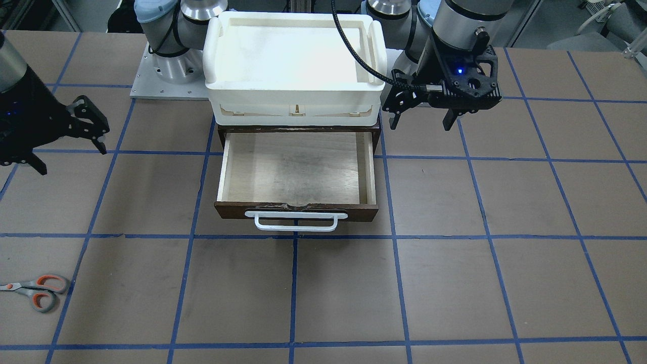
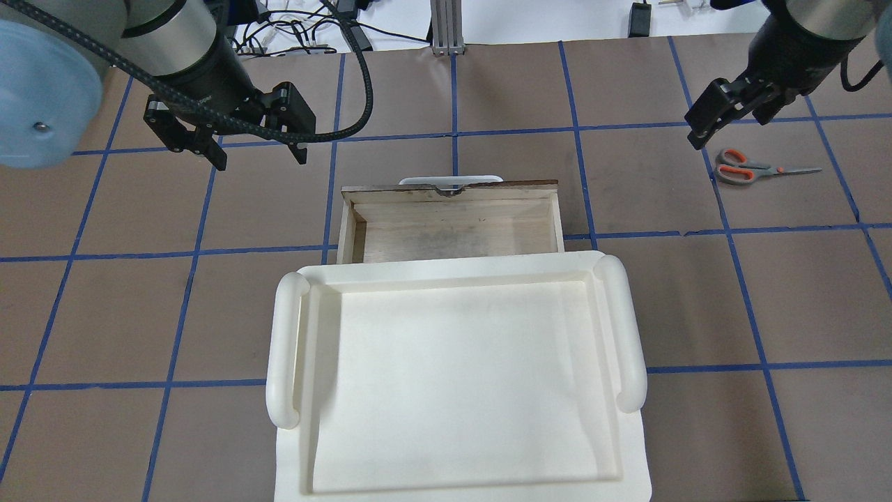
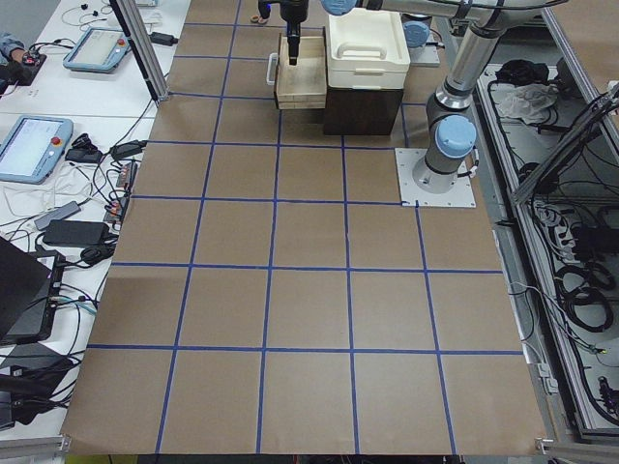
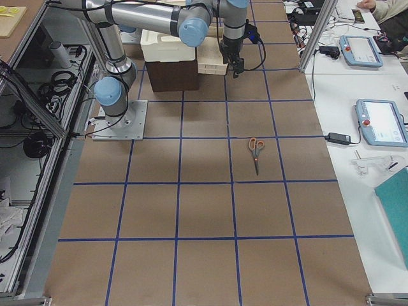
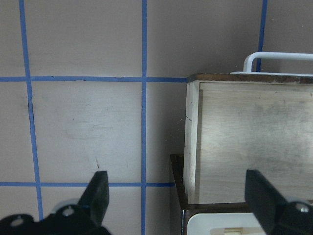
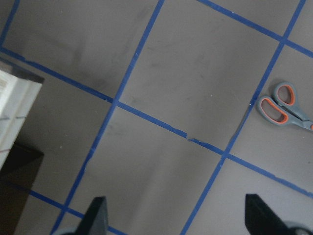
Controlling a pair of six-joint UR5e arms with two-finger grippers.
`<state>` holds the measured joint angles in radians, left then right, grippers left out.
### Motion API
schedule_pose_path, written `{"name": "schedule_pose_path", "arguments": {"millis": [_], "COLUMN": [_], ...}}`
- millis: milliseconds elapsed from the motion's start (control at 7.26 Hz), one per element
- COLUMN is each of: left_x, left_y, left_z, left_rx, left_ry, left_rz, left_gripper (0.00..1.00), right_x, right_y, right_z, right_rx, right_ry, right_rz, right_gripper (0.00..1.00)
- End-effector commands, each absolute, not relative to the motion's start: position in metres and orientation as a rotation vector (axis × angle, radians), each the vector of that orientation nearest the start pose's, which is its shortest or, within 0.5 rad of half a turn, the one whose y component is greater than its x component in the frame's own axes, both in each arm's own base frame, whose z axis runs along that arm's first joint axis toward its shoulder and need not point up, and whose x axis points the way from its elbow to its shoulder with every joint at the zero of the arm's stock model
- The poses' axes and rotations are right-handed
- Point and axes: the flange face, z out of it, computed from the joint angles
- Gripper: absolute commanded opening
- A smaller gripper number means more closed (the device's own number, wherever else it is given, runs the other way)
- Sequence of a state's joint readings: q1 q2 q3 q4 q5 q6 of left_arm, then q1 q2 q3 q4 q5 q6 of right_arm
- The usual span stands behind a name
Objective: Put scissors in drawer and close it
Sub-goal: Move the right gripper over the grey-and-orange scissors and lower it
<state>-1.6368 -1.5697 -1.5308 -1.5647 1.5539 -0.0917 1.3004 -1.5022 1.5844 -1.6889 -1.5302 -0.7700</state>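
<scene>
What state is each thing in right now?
Drawer: pulled open, empty.
Scissors: blades shut, lying loose, ungripped.
Left pincer: open, empty.
Right pincer: open, empty.
Tray: empty, sitting above the drawer.

Lighting's pretty flat and bright, coming from overhead, so shadows are soft, just a faint one under the drawer [image 1: 298, 167] front. The cream tray [image 2: 453, 390] nearly blows out to white in the overhead view. The right wrist view looks dimmer and greyer. Up close, the left gripper [image 5: 177, 178] and right gripper [image 6: 176, 201] tips are blurry, while the table [image 6: 161, 73] is sharp.
</scene>
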Motion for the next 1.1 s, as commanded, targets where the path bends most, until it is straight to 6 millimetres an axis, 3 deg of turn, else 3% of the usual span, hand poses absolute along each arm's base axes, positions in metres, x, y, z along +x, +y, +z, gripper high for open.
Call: {"name": "schedule_pose_path", "arguments": {"millis": [0,551,688,964], "left_x": [-0.167,-0.167,-0.167,-0.167], "left_y": [-0.486,-0.486,-0.486,-0.486], "left_z": [0.510,0.508,0.509,0.508], "left_rx": [-0.038,-0.041,-0.036,-0.036], "left_ry": [3.161,3.164,3.164,3.164], "left_rz": [-0.075,-0.068,-0.070,-0.065], "left_gripper": [1.00,1.00,1.00,1.00], "right_x": [-0.086,-0.159,-0.167,-0.177], "right_y": [-0.572,-0.624,-0.627,-0.640], "right_z": [0.410,0.322,0.304,0.288], "right_rx": [-1.097,-1.780,-1.915,-2.133], "right_ry": [2.920,2.676,2.561,2.380], "right_rz": [-0.061,-0.121,-0.100,-0.058], "right_gripper": [1.00,1.00,1.00,0.99]}}
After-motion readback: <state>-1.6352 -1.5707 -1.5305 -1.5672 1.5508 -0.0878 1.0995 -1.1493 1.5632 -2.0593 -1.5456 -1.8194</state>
